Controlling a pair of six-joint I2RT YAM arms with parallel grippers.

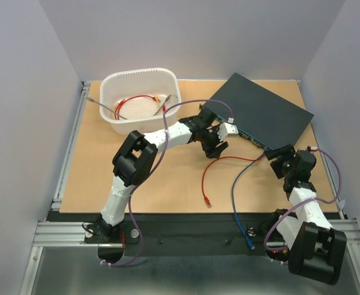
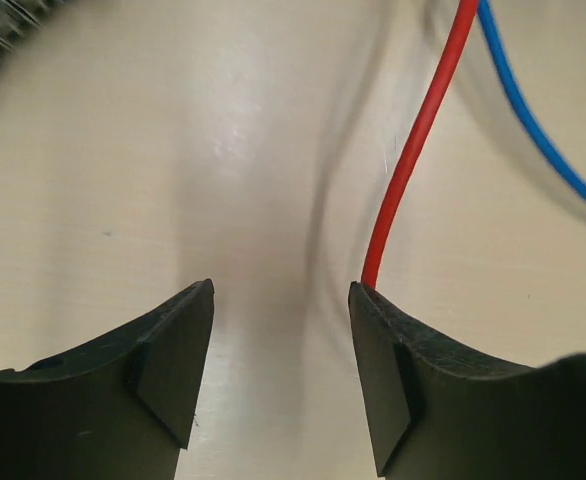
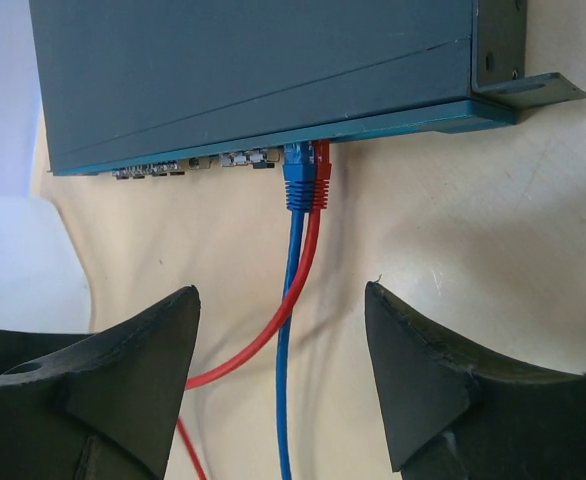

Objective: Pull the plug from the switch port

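The dark blue-grey switch [image 1: 260, 114] lies at the back right of the table; it also shows in the right wrist view [image 3: 263, 80]. A blue plug [image 3: 296, 178] and a red plug [image 3: 320, 178] sit side by side in its port row. The blue cable [image 1: 234, 203] and the red cable [image 1: 220, 169] run from there toward the front. My right gripper [image 3: 281, 300] is open, a short way in front of the two plugs, with both cables between its fingers. My left gripper [image 2: 281, 290] is open over bare table, the red cable [image 2: 413, 170] just beyond its right finger.
A white plastic tub [image 1: 141, 98] with red and grey cables stands at the back left. The red cable's free end [image 1: 207, 200] lies near the table's front edge. The blue cable's free end [image 1: 250, 244] hangs over the front rail. Purple arm cables loop near both arms.
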